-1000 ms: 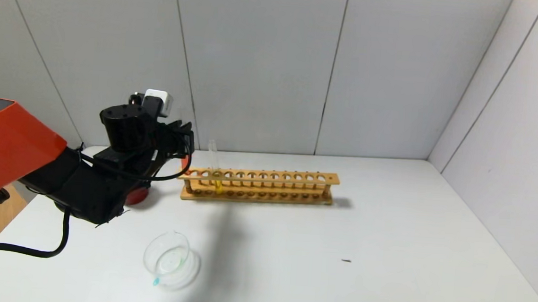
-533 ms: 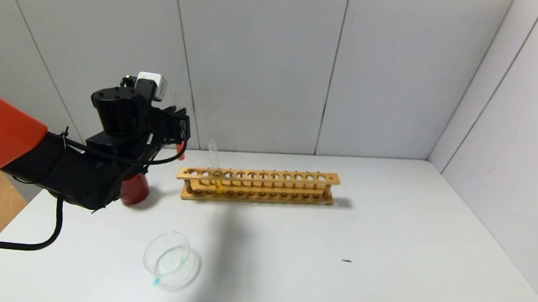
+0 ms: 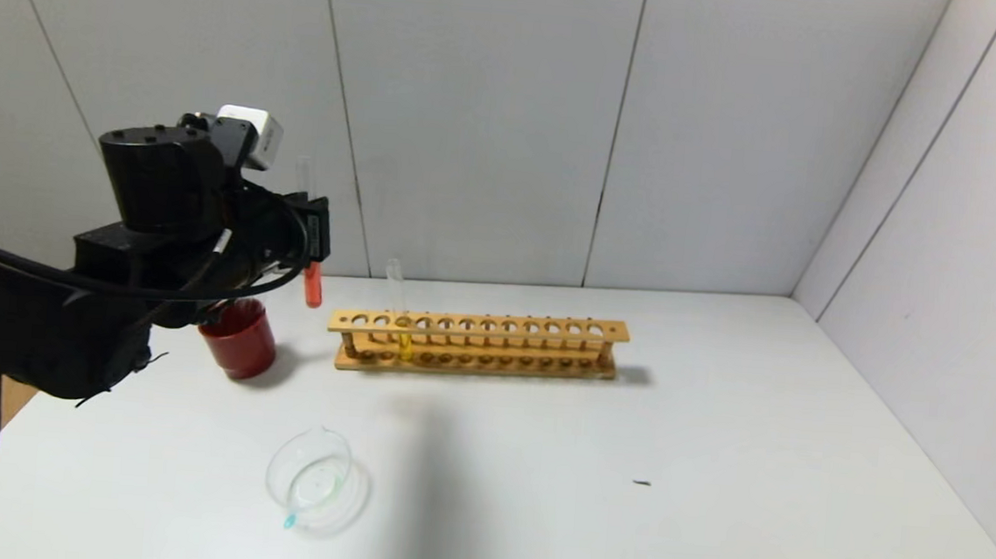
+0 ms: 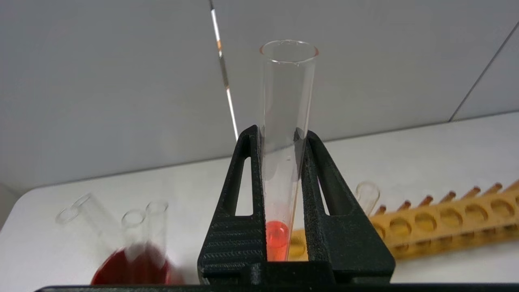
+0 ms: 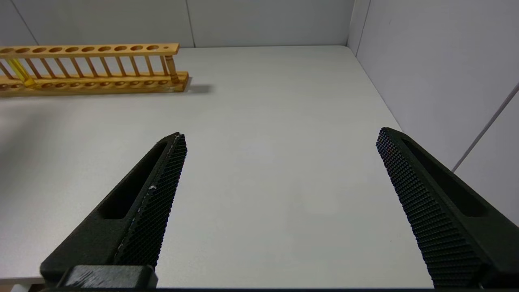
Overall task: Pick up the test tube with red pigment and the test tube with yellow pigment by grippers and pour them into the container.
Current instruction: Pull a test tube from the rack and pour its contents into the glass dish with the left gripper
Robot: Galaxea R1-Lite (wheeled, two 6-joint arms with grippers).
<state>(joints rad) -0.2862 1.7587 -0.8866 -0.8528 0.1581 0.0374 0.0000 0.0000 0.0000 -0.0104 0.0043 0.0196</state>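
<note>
My left gripper [image 3: 313,223] is shut on the test tube with red pigment [image 3: 313,284] and holds it upright, high above the table to the left of the wooden rack [image 3: 476,344]. The left wrist view shows the tube [image 4: 279,170] clamped between the two black fingers [image 4: 243,182], red liquid at its bottom. The test tube with yellow pigment [image 3: 403,339] stands in the rack near its left end; it also shows in the right wrist view [image 5: 18,72]. The clear glass container [image 3: 309,477] sits on the table near the front left. My right gripper [image 5: 279,142] is open and empty over bare table at the right.
A dark red cup [image 3: 238,337] stands left of the rack, below my left arm; in the left wrist view it holds colourless tubes [image 4: 156,219]. The table is walled at the back and the right. A small dark speck [image 3: 642,482] lies at the right front.
My left gripper has risen and drawn left with the red tube, lifting it clear of the rack's left end. The red cup has come further into view below it.
</note>
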